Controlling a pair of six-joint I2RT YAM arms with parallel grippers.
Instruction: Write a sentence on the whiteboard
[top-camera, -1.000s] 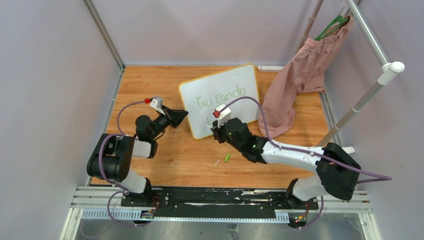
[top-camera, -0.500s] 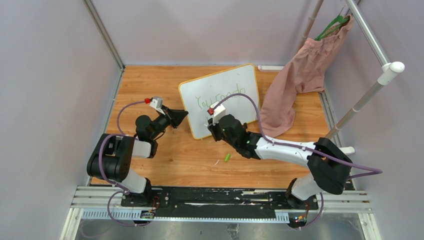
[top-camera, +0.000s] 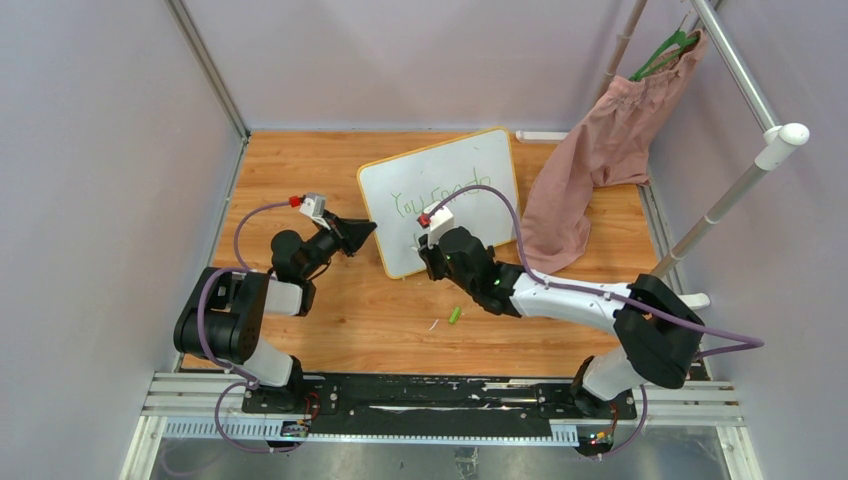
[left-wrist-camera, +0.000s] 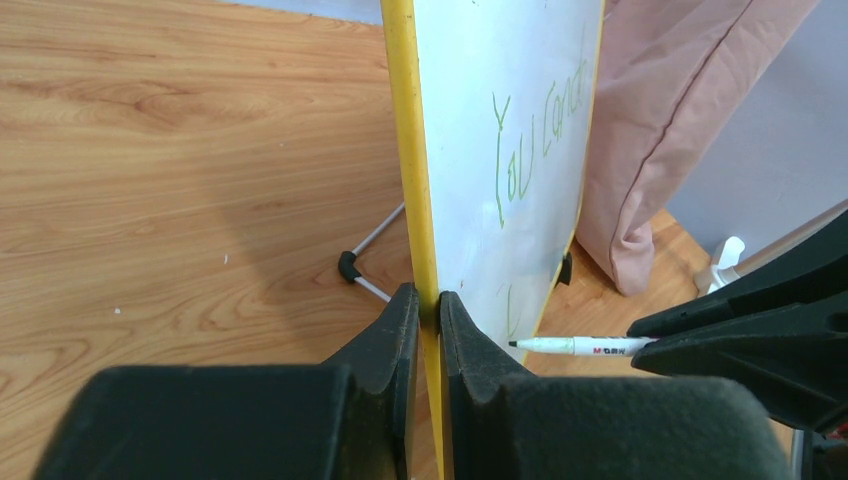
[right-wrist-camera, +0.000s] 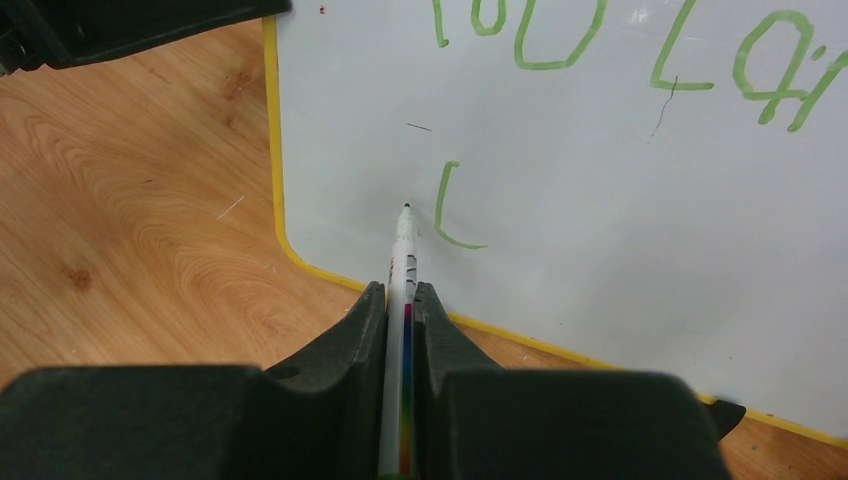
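The whiteboard (top-camera: 470, 170) stands tilted on the wooden table (top-camera: 300, 170), in the upper middle of the top view, with its yellow rim towards the arms. On the right of it hangs a pink cloth (top-camera: 590, 170) from a rack, and the lower end of the cloth lies on the table just beside the right edge of the board.

The left gripper (left-wrist-camera: 428, 300) is closed on the left edge of the board. In the left wrist view the two black fingers (left-wrist-camera: 385, 335) press the yellow rim from both sides, about halfway up. A small black foot (left-wrist-camera: 348, 266) of the board shows on the wood at the left of the rim.

The right gripper (right-wrist-camera: 400, 295) is closed on a thin white marker (right-wrist-camera: 403, 255), which sticks out forward between the fingers, in the bottom middle of the right wrist view. The dark tip points at the lower left part of the white surface, just left of a short curved green stroke (right-wrist-camera: 447, 215). The tip is very near the surface, but I cannot tell if it touches.

The sentence (left-wrist-camera: 530, 140) is in green letters on the upper part of the board. "You can" is readable in the wrist views; in the top view a purple cable (top-camera: 490, 195) crosses over the last letters. Under this line only the one curved stroke is written.

A small green cap (top-camera: 455, 315) lies on the table in the lower middle of the top view, below the right arm and apart from the board.
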